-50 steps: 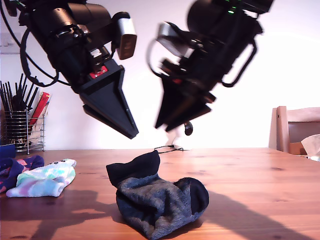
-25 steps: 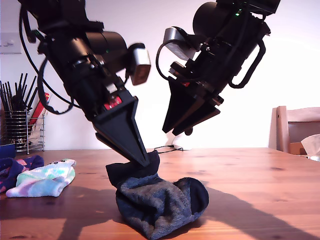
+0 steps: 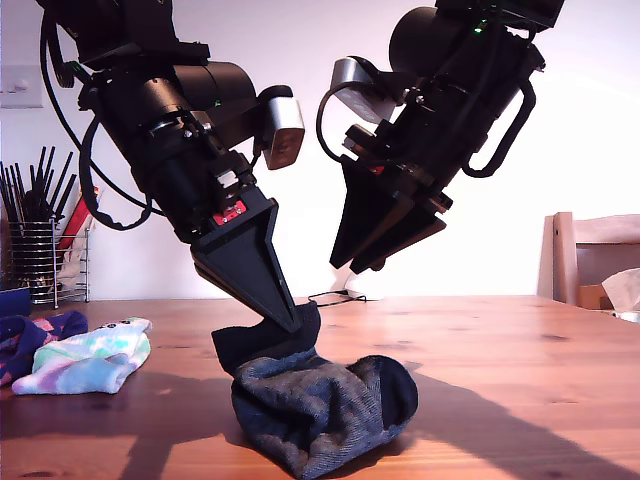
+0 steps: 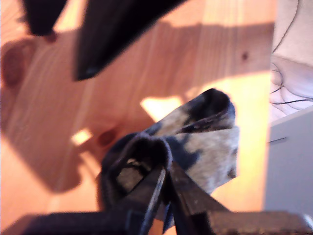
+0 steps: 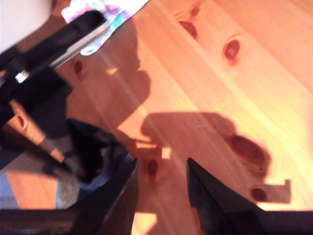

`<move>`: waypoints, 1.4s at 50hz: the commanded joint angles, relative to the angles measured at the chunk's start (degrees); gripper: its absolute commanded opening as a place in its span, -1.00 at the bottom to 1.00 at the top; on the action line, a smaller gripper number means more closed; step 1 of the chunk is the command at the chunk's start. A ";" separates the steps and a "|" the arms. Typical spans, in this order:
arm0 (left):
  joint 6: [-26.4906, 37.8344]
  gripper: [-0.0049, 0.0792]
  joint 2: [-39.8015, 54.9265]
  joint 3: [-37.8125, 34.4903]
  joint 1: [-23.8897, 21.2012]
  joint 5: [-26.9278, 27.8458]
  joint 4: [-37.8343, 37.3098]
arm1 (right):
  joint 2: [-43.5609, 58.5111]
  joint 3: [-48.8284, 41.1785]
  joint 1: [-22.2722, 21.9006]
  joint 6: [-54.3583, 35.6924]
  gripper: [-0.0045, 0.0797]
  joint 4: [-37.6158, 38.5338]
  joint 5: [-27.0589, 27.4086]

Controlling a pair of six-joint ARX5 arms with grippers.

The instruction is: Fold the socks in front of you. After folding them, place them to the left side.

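Here, my first gripper [image 3: 290,320] pinching dark sock [image 3: 320,415]

My second pincer [image 5: 161,188] gapes over bare table [image 5: 234,88] (dark sock [image 5: 90,156] beside).

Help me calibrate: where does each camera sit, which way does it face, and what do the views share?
Exterior view: low at table level, facing both arms side-on, the dark sock in front.
First wrist view: on my first gripper, looking along its closed jaws at the dark sock.
Second wrist view: on my second gripper, looking down between parted jaws at bare table.
Shared: all three show the dark sock.
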 commanded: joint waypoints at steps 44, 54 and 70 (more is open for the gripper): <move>-1.75 -0.93 1.11 4.37 7.32 -0.87 -6.12 | 0.68 0.44 -0.09 -1.44 -0.25 -1.38 -1.27; -1.95 -0.93 1.22 4.28 8.46 -1.33 -6.34 | 0.68 0.44 1.14 -1.44 -0.37 -3.80 -7.98; -2.34 -0.93 4.52 3.65 8.41 -0.26 -4.98 | 2.67 0.42 6.38 -1.77 -0.92 -3.32 -10.19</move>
